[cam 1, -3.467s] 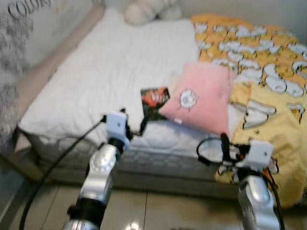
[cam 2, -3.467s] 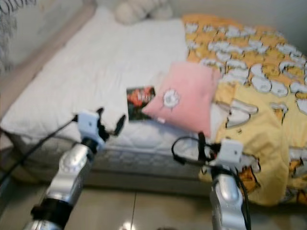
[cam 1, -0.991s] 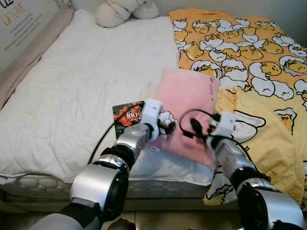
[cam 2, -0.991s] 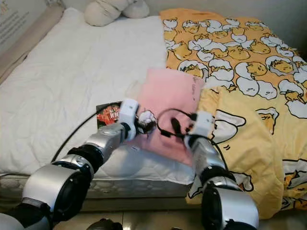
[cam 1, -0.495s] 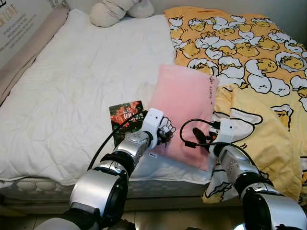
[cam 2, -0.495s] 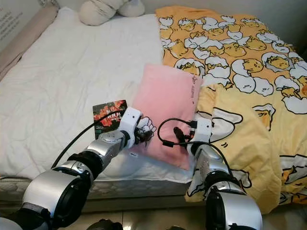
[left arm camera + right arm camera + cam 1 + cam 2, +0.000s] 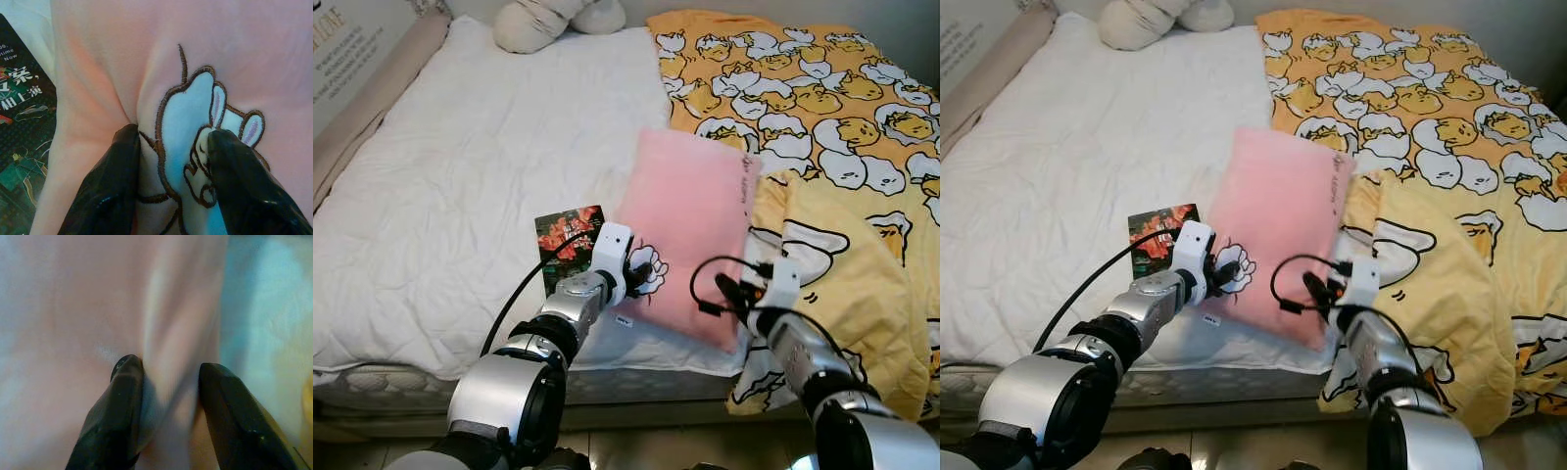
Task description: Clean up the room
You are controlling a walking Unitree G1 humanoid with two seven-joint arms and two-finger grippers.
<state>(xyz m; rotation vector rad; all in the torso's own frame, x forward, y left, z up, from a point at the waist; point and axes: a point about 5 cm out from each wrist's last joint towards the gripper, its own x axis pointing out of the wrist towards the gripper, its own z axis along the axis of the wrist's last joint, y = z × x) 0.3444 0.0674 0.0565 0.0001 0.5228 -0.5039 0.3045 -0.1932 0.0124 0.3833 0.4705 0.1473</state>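
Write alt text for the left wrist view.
Two black fingers of the left gripper pinch a fold of a pink pillow, over its embroidered white bunny patch. A dark booklet lies beside the pillow.

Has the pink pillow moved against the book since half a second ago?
No. The pink pillow, pinched by both end effectors, has its near end raised and sits about where it was relative to the book.
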